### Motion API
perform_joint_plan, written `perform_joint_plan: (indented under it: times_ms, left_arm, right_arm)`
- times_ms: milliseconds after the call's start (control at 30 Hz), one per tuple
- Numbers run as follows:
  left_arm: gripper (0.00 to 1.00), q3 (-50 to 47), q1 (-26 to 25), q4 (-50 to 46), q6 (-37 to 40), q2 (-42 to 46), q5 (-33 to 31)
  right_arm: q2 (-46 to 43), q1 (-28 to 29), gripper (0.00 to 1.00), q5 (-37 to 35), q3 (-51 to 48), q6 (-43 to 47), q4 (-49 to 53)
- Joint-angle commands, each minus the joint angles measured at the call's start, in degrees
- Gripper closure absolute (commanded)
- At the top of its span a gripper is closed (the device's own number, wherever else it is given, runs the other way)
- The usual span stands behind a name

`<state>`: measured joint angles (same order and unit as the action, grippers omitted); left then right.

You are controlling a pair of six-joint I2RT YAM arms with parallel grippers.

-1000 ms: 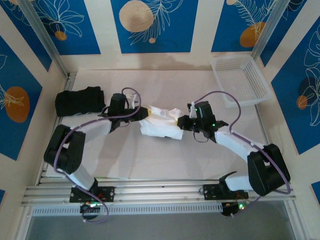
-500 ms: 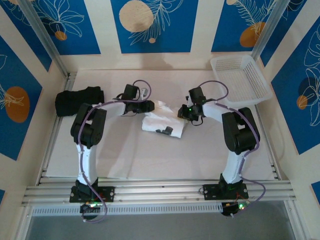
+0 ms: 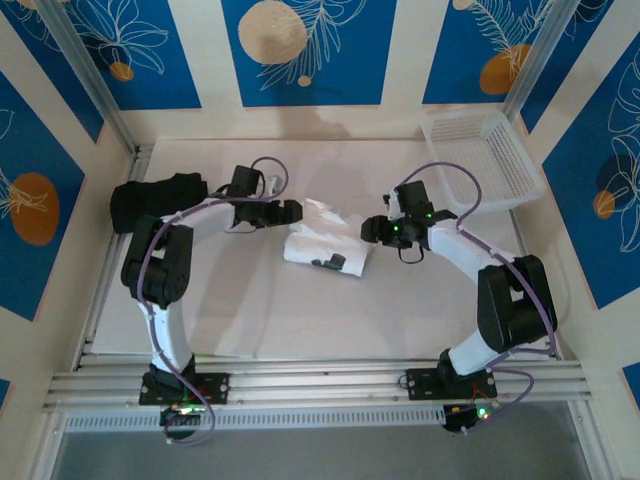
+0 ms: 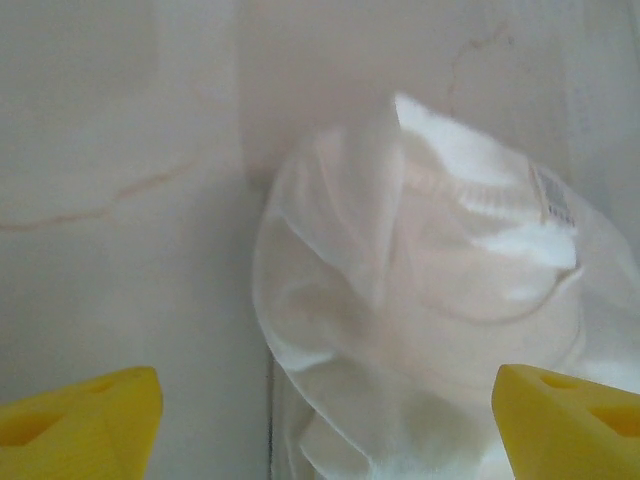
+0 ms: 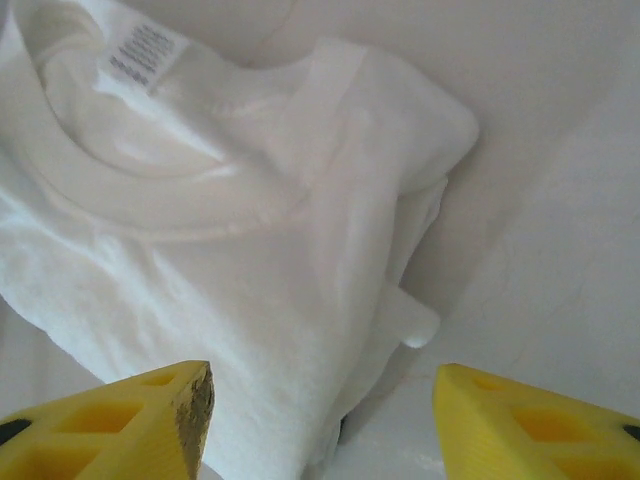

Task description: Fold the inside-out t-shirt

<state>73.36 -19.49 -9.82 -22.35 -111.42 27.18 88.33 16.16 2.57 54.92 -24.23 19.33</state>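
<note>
While the inside-out t-shirt (image 3: 322, 245) lies bunched in a compact heap near the middle of the tabletop (image 3: 300, 315), the left end effector (image 3: 292, 211) hangs at its ten o'clock with fingers spread wide, and the right end effector (image 3: 369, 230) at its three o'clock, likewise spread, neither pinching cloth.

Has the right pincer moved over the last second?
Yes: the right pincer backed off the t-shirt, slightly toward the white basket.

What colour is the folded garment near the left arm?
The garment is black; the top external view shows it best.
</note>
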Motion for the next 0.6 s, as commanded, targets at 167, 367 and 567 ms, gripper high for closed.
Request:
perform_joint_plan:
  times_ms: [167,367,567]
  left_arm:
    - [0.13,0.6,-3.4,-1.5,0.3,-4.1,6.1]
    - [0.17,0.8,-6.7,-0.7,0.1,-6.1,6.6]
    - [0.30,0.2,-8.3,2.1,-1.6,-7.4,9.4]
  right_arm:
    - [-0.1,0.6,0.39,4.2,-3.6,-2.9,-2.9]
    - [-0.7,0.5,0.39,3.8,-4.8,-3.0,-3.2]
    - [-1.1,0.3,0.40,3.9,-5.9,-3.4,-4.2]
